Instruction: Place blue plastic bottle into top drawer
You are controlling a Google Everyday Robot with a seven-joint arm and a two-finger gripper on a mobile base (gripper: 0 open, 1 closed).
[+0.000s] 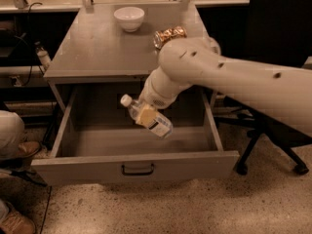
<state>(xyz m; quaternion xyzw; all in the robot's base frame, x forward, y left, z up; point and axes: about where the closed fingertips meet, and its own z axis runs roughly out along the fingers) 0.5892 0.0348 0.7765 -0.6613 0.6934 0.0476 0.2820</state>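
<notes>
1. While the arm reaches in from the right, the gripper [145, 115] hangs over the open top drawer [87, 168], its jaws closed around the middle of the blue plastic bottle [159, 126].
2. The bottle is tilted, with its white cap up and left of the jaws and its base down and right.
3. Behind the jaws, the cabinet top [97, 48] bears a white bowl [129, 18] and a crushed golden can [169, 34].

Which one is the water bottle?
Find the grey table with its top drawer pulled open. Over the drawer, the robot's pincer holds the blue plastic bottle, tilted. Unlike the white bowl and golden can on the tabletop, it is clear, with a white cap.
</notes>
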